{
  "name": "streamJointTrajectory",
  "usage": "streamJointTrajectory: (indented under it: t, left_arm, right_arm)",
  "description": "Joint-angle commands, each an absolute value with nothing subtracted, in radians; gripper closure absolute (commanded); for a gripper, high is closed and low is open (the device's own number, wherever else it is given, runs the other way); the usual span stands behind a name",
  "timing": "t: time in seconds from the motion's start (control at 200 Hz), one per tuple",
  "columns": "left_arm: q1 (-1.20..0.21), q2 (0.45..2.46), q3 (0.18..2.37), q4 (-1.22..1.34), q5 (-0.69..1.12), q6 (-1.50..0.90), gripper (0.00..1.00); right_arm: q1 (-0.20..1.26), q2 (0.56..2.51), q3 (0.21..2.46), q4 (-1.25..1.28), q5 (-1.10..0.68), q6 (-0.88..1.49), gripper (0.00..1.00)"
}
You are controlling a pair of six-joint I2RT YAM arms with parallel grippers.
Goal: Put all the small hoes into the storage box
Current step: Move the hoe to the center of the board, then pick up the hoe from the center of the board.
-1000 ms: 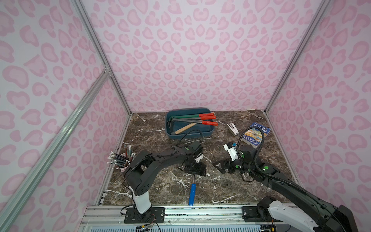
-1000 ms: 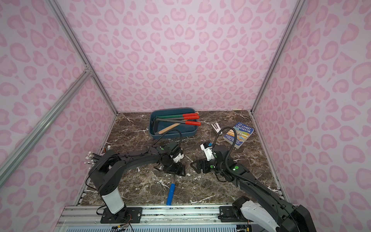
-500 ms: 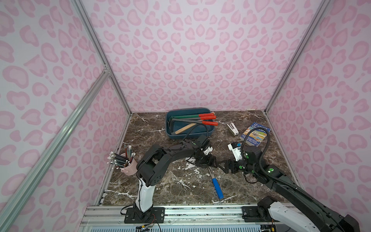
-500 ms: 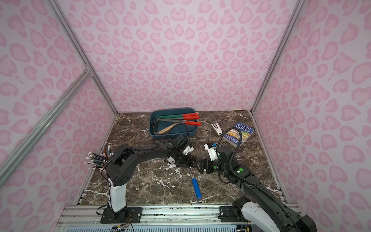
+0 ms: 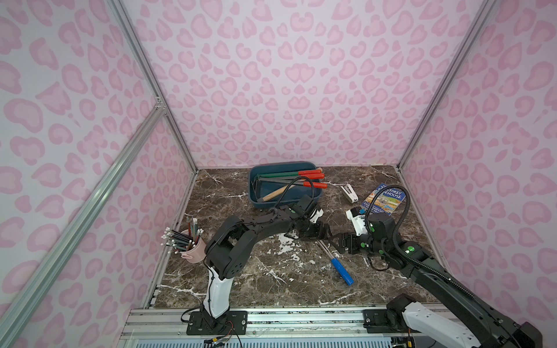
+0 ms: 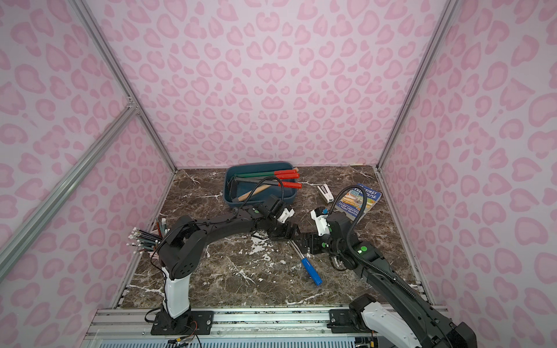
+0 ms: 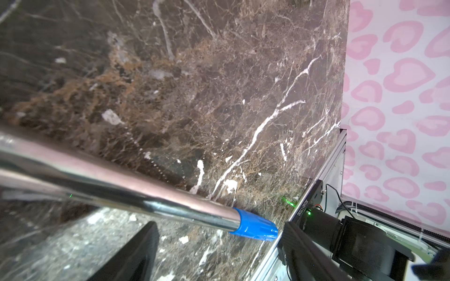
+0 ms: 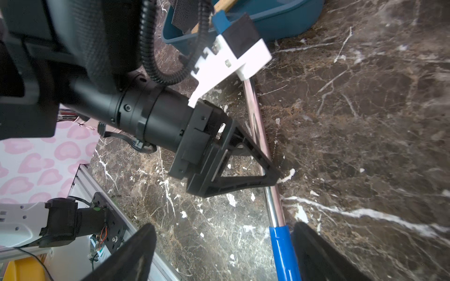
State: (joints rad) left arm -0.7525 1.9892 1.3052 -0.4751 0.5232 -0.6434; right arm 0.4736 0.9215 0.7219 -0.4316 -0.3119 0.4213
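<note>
Left claw (image 5: pixel 321 235) hangs wide open over the chrome shaft of the small hoe (image 5: pixel 339 266), gripping nothing. Right claw (image 5: pixel 337 242) is wide too, with the hoe's blue grip between its fingers (image 8: pixel 316 248). Storage box (image 5: pixel 271 205), just beyond the left claw, holds red-handled tools (image 5: pixel 310 174) and a wooden-handled tool (image 5: pixel 272 194).

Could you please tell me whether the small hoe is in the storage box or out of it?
Out: the small hoe lies flat on the marble table, apart from the storage box.
</note>
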Motion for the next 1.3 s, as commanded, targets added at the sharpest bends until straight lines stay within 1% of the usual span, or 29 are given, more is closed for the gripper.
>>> streamJointTrajectory:
  t: [0.0, 0.265, 0.415, 0.615, 0.7, 0.8, 0.845, 0.9, 1.095, 1.295]
  left_arm:
    - [-0.738, 1.932, 1.271, -0.426, 0.456, -0.640, 0.16]
    - [-0.706, 1.771, 1.170, -0.400, 0.332, -0.626, 0.15]
    - [-0.704, 1.666, 1.143, -0.382, 0.249, -0.599, 0.11]
    - [-0.694, 1.550, 1.106, -0.371, 0.187, -0.547, 0.10]
    - [-0.689, 1.505, 1.087, -0.368, 0.167, -0.530, 0.05]
    - [-0.679, 1.455, 1.066, -0.370, 0.148, -0.513, 0.03]
    - [-0.674, 1.435, 1.056, -0.373, 0.139, -0.511, 0.00]
    - [-0.664, 1.410, 1.041, -0.374, 0.131, -0.509, 0.03]
    - [-0.628, 1.341, 1.009, -0.380, 0.130, -0.495, 0.03]
    - [-0.604, 1.282, 0.992, -0.422, 0.106, -0.481, 0.03]
  right_arm:
    - [0.474, 0.950, 0.766, -0.468, -0.266, 0.393, 0.10]
    - [0.471, 1.057, 0.840, -0.516, -0.216, 0.334, 0.11]
    - [0.471, 1.117, 0.865, -0.521, -0.187, 0.311, 0.11]
    - [0.471, 1.203, 0.891, -0.521, -0.196, 0.252, 0.13]
    - [0.472, 1.241, 0.902, -0.522, -0.215, 0.220, 0.13]
    - [0.479, 1.287, 0.911, -0.528, -0.191, 0.189, 0.14]
    - [0.483, 1.309, 0.917, -0.530, -0.181, 0.182, 0.14]
    - [0.497, 1.335, 0.920, -0.531, -0.173, 0.172, 0.14]
    - [0.540, 1.433, 0.938, -0.530, -0.119, 0.146, 0.18]
    - [0.554, 1.480, 0.933, -0.492, -0.117, 0.132, 0.24]
